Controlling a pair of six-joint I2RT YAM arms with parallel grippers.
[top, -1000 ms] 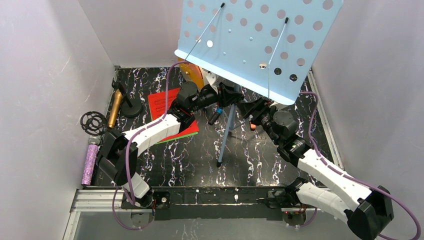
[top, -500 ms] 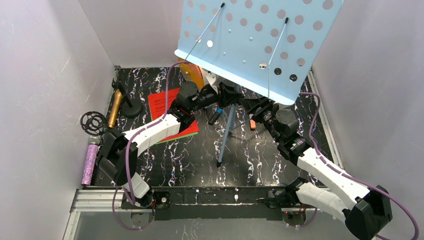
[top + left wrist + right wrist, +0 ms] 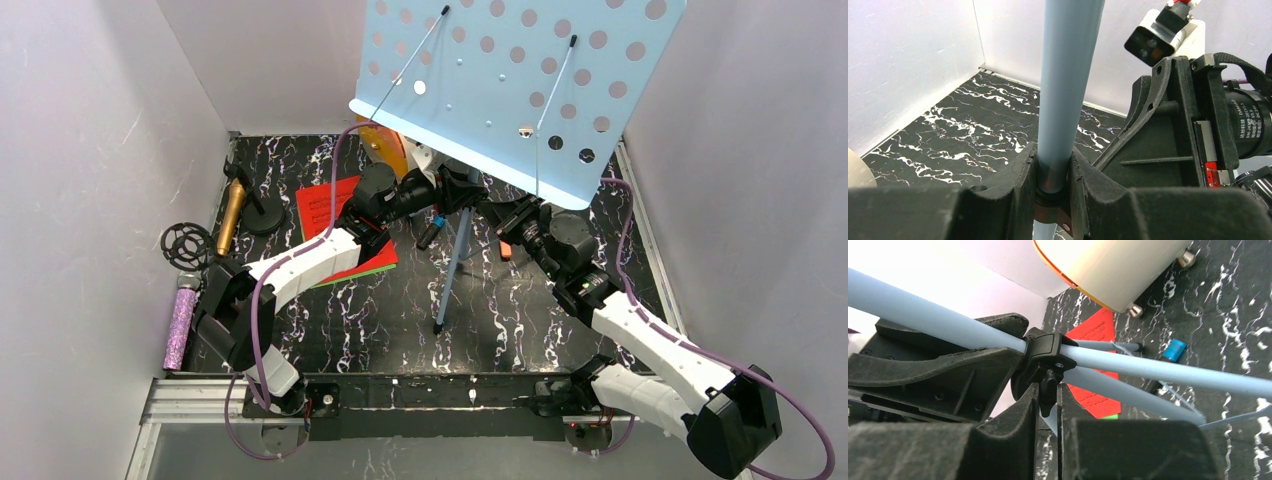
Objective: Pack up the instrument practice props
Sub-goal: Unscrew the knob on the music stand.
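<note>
1. Nearest you, in the left wrist view, the left gripper (image 3: 1052, 172) has its jaws clamped on the pale-blue pole (image 3: 1068, 75) of the music stand. They sit just above a black collar (image 3: 1050, 194). The fingers and the bottom edge of the picture cut off the pole below that.
2. In the right wrist view, the right gripper (image 3: 1048, 407) has its jaws almost together. They pinch the small black knob (image 3: 1048, 382) that hangs under the same collar. The fingers hide the knob's tip, so you cannot tell how deep it sits.
3. The two grippers meet at this joint from opposite sides, very close to each other.
4. Just beyond the right gripper, the stand's legs fan out, and a black marker with a blue cap (image 3: 1175, 349) lies beyond them. A red sheet (image 3: 1095, 330) lies past them with a green sheet (image 3: 1108, 416) peeking out beneath it.
5. Farther on stands the round cabinet (image 3: 1113, 265), cut off by the top of the picture.
6. From overhead, the stand's perforated tray (image 3: 520, 90) covers the top of the pole and most of the cabinet.
7. Well off to the left gripper's left, by the wall, lie a gold microphone (image 3: 230, 220) and a purple microphone (image 3: 182, 320). A black wheel-shaped piece (image 3: 185, 243) sits between them, too small to identify.
</note>
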